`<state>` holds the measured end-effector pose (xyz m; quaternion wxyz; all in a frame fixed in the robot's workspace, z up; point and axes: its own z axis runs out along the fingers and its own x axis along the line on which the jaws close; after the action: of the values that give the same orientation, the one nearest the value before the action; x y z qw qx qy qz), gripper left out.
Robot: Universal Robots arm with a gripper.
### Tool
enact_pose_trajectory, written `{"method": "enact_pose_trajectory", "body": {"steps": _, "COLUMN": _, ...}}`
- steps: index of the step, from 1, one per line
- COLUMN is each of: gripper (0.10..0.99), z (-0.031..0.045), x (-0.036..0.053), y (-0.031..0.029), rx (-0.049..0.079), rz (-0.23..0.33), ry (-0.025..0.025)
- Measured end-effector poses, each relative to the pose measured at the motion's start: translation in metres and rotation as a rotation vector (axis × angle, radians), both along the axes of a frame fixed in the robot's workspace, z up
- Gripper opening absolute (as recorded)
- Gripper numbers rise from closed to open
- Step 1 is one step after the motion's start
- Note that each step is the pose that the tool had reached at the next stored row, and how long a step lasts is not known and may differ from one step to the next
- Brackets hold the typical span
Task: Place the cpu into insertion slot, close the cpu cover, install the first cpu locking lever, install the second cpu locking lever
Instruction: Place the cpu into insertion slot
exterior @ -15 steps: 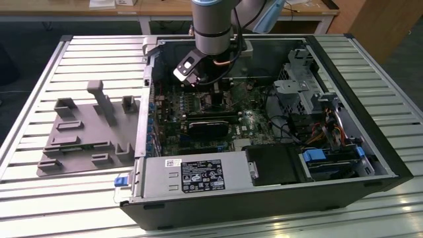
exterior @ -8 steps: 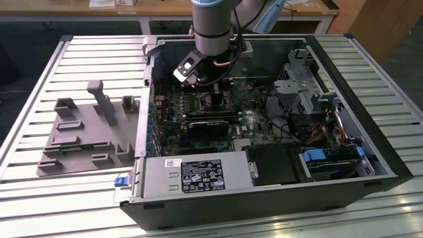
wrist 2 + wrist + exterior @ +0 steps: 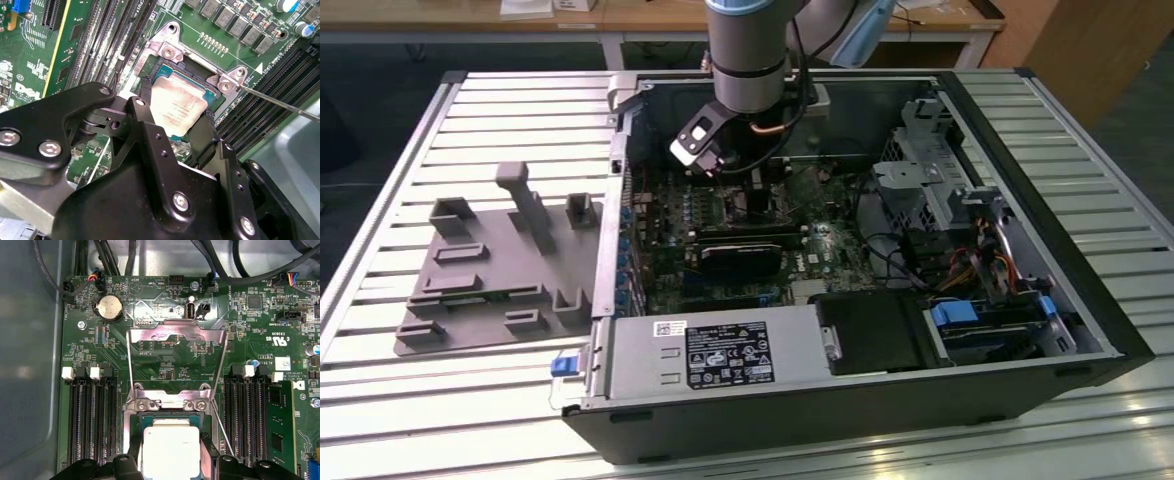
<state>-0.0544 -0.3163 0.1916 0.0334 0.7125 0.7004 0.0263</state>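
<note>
Slatted metal desk (image 3: 400,130) carries an open computer case (image 3: 854,420), and the work sits on the motherboard (image 3: 250,330) inside it. In the second wrist view the cpu (image 3: 177,107) lies flat and square within the insertion slot (image 3: 190,77), silver top upward, so the first step looks all but done. The gripper (image 3: 175,110) has its jaws wide open at two opposite edges of the chip, with black fingers (image 3: 144,95) at either side, so I cannot tell whether the chip is still held or already released. At the insertion slot's hinge edge the cpu cover (image 3: 155,334) stands raised and wide open. A thin locking lever (image 3: 280,102) slants away from the insertion slot's corner, unlatched; I cannot make out a second one. Long black memory slots (image 3: 92,425) flank the insertion slot on both sides. Closing the cover and latching both levers are left to do
</note>
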Motion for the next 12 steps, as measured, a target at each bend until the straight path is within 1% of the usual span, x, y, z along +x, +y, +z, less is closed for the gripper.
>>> {"method": "enact_pose_trajectory", "body": {"steps": 9, "gripper": 0.537, "z": -0.0002, "x": 0.0000, "y": 0.0000, "rx": 0.000, "rz": 0.000, "ry": -0.0002}}
{"method": "enact_pose_trajectory", "body": {"steps": 11, "gripper": 0.537, "z": -0.0005, "x": 0.0001, "y": 0.0002, "rx": 0.001, "rz": 0.000, "ry": -0.0009}}
{"method": "enact_pose_trajectory", "body": {"steps": 12, "gripper": 0.549, "z": -0.0005, "x": 0.0001, "y": 0.0002, "rx": 0.001, "rz": 0.000, "ry": -0.0007}}
